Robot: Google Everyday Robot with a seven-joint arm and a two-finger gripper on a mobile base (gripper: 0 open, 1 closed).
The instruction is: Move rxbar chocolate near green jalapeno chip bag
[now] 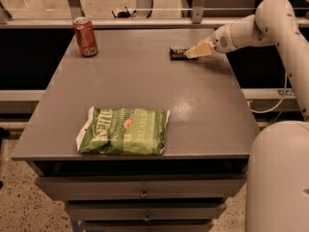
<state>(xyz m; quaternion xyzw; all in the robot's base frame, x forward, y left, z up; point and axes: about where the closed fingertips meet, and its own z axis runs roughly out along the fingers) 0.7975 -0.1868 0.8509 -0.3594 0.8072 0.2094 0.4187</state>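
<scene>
The rxbar chocolate (176, 53) is a small flat black wrapper lying at the far right of the grey table (145, 81). My gripper (193, 52) reaches in from the right and sits right at the bar's right end, hiding part of it. The green jalapeno chip bag (124, 131) lies flat near the table's front edge, left of centre, well apart from the bar.
A red soda can (85, 36) stands upright at the far left corner. Drawers (145, 193) sit under the tabletop. My white arm (270, 28) crosses the right side and my base (277, 178) stands at the front right. A rail runs behind the table.
</scene>
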